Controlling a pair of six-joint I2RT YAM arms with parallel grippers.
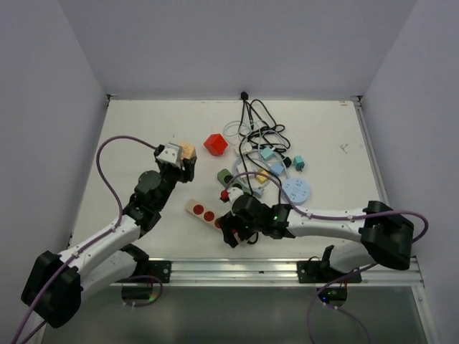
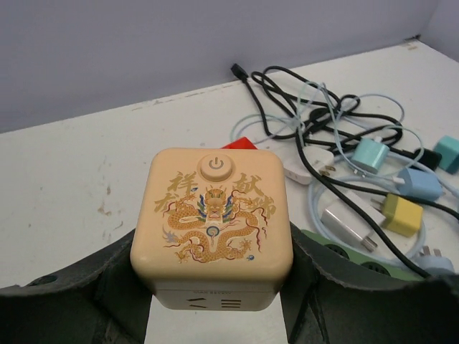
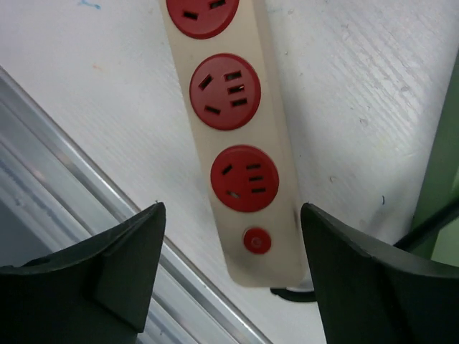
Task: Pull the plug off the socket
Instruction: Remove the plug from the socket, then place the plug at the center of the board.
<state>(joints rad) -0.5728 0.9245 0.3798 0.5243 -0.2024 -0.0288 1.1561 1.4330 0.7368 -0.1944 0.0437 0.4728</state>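
Two arms reach out over the white table point(image 1: 143, 129), well apart from each other. The left gripper point(image 1: 177, 159) is up off the surface, and its dark fingers point(image 2: 323, 294) press against both sides of a cream cube-shaped socket with a gold dragon and a round power button on its top face point(image 2: 212, 222). From where I stand, the cube's top carries no plug, and I cannot tell about its other faces. The right gripper point(image 3: 233, 244) hovers low over the near end of a long cream plastic power strip with red round outlets point(image 3: 276, 143). Its jaws are spread wide to either side of the strip, touching nothing and holding nothing. The three outlets seen from that wrist show only bare slots, and a small red round switch point(image 3: 257, 241) sits at the strip's end. The strip lies slanted, close to the grey aluminium rail point(image 1: 287, 266) at the table's near edge. Farther back there is a tangle of black and pale cables point(image 1: 262, 129), with a teal charger point(image 2: 370, 155), a blue charger point(image 2: 419, 184), a yellow charger point(image 2: 401, 215) and a white plug adapter point(image 2: 344, 223) lying among the loops. A red angular block point(image 1: 215, 144) sits just left of the tangle.
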